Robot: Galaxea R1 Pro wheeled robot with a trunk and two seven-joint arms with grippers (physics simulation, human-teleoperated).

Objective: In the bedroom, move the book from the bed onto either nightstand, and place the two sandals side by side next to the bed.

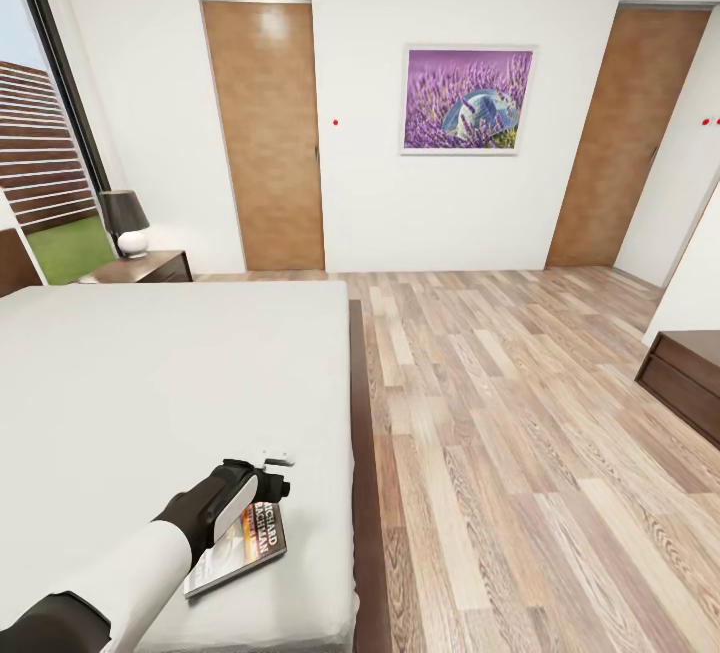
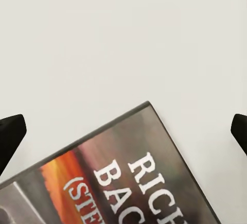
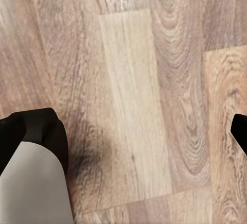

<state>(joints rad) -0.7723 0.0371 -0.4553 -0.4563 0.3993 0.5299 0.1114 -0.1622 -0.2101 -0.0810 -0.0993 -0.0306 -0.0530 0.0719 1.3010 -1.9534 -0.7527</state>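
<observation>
— Where was the book point(image 1: 243, 545) just then?

— It lay flat on the near right part of the bed point(image 1: 150, 383), close to the mattress edge, cover up. My left gripper point(image 2: 123, 131) hung over its far corner, fingers point(image 2: 10, 134) spread wide with nothing between them.

— And the risk?

— I judged the book too thin and flat to pinch from above; my fingertips could skid over the cover or dig into the soft mattress. A push could also slide it right, off the edge onto the wood floor point(image 1: 520, 453).

— Your other gripper?

— My right gripper point(image 3: 131, 136) was spread apart too, empty over the planks. The nightstand point(image 1: 150, 266) with its lamp point(image 1: 125, 221) stood well away at the far left, so a weak pinch might drop the book on the way.
</observation>
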